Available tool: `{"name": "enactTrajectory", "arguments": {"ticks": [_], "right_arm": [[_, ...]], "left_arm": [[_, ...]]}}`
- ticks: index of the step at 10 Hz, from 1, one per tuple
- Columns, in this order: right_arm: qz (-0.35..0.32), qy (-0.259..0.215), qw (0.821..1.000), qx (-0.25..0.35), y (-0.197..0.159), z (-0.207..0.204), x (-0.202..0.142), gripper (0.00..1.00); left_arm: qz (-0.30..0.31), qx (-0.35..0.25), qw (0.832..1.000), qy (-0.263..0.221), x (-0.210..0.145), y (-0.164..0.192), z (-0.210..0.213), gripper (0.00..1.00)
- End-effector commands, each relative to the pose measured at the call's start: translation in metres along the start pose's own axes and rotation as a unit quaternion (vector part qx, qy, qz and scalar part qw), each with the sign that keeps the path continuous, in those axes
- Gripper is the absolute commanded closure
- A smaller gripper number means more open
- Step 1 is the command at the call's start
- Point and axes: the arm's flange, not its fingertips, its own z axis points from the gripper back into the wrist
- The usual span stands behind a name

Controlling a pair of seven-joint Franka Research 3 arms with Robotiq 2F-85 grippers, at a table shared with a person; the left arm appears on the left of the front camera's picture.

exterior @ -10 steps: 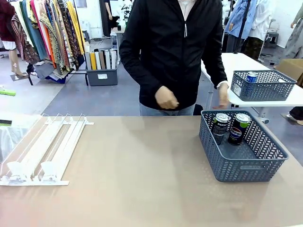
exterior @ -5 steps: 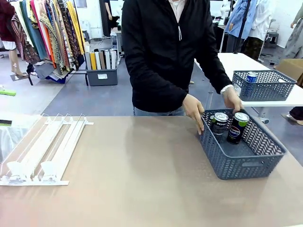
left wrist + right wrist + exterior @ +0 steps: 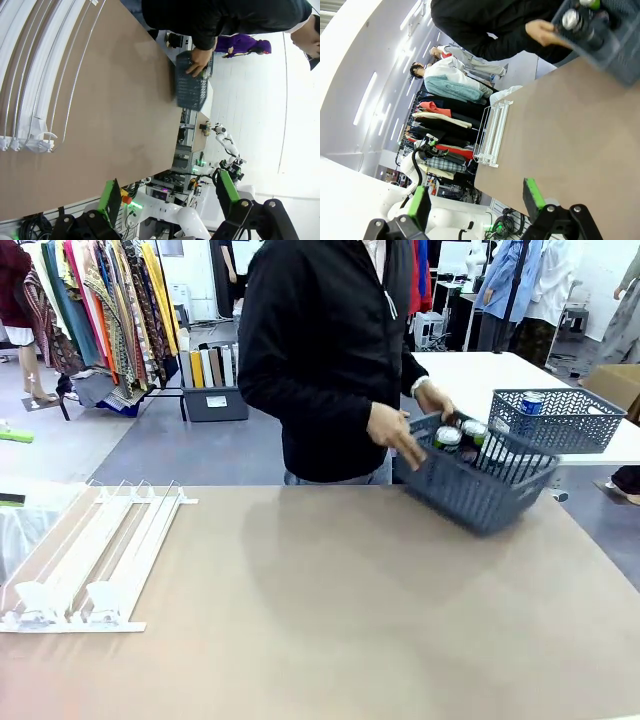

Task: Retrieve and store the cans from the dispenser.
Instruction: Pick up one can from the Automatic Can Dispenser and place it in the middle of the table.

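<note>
A grey mesh basket (image 3: 480, 495) is lifted tilted above the brown table (image 3: 330, 620); another basket (image 3: 560, 420) sits behind.

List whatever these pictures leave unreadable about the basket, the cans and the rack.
- Dark grey mesh basket, front view: tilted in the person's hands; its wall hides the silver-topped cans' bodies and labels.
- Same basket, right wrist view: motion-blurred, cut by the edge.
- White plastic lane rack, front view: left part cut off.

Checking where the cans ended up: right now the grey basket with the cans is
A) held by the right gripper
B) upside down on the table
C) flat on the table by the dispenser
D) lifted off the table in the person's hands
D: the basket is tilted above the table's far edge, a hand on its rim, cans inside.
</note>
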Motion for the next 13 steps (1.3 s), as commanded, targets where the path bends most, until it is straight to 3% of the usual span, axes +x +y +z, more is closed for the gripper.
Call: {"name": "enactTrajectory", "arguments": {"ticks": [1,13], "right_arm": [[0.012,-0.009,1.000,0.013,0.0018,-0.0021,0.0032,0.00],[0.012,-0.009,1.000,0.013,0.0018,-0.0021,0.0032,0.00]], "left_arm": [[0.003,0.005,1.000,0.004,0.0003,-0.0015,0.0028,0.00],[0.003,0.005,1.000,0.004,0.0003,-0.0015,0.0028,0.00]]}}
